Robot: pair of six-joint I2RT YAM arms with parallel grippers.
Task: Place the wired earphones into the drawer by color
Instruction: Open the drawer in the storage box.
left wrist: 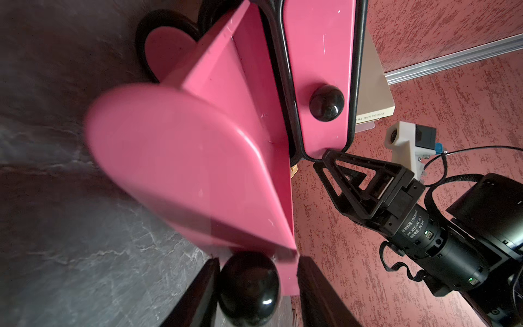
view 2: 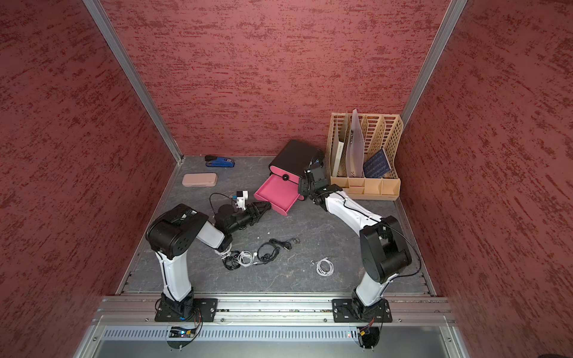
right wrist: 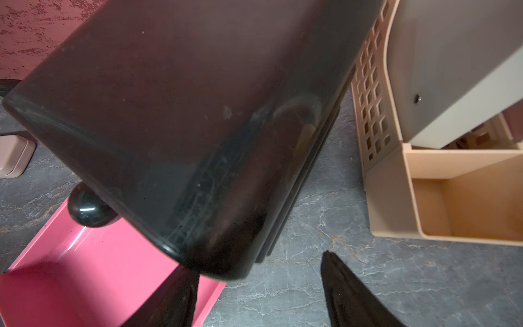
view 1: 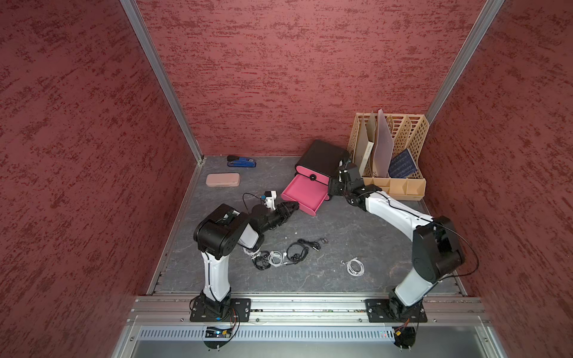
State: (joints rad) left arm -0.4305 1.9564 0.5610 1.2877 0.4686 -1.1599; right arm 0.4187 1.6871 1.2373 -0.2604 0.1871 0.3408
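Grey marbled table (view 1: 341, 223) enclosed by red textured walls (view 1: 279, 77). Earphones (view 1: 279, 257) seen as thin coiled bundles, black and white, clustered near front edge, left of middle; white coil (view 1: 355, 267) set apart toward front-right. Pink drawer (view 1: 305, 195) pulled out near back edge. Left gripper (view 1: 294, 206) part-open, knob (left wrist: 249, 286) loosely straddled. Right gripper (right wrist: 260, 263) spread wide around cabinet (right wrist: 169, 113) corner, nothing gripped.
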